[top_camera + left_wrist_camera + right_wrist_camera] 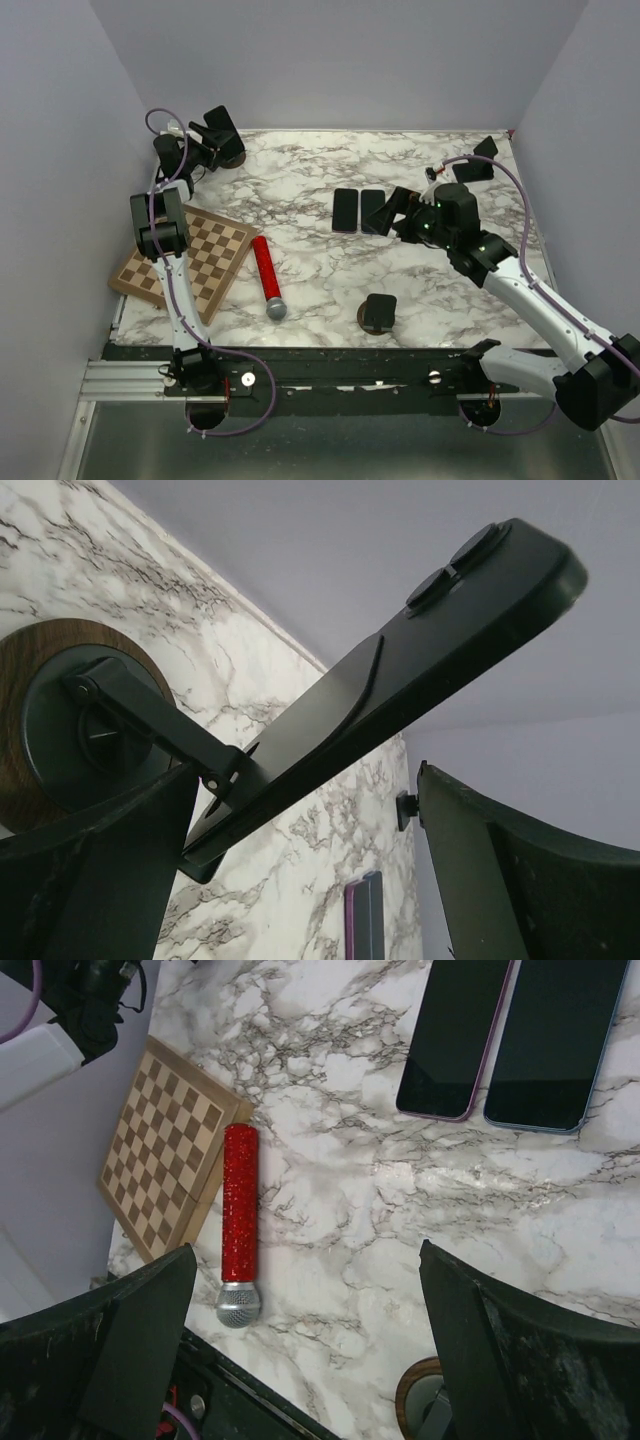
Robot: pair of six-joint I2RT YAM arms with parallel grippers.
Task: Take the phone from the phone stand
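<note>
— Seen from above, where do we find the phone [219, 126]?
— Tilted on its phone stand [232, 157], just ahead of our left gripper [204, 141]. Our right gripper [398, 212] hangs just beside two flat phones [358, 210].
— And through our left wrist?
— Our fingers [95, 880] are spread wide; the phone slants across ahead of them. Whether they touch it, we cannot tell.
— Our right wrist?
— Fingers [520, 1360] apart, pinching nothing. The flat phones lie ahead of the right-side finger, a red microphone [238, 1230] and chessboard [168, 1150] ahead of the other.
</note>
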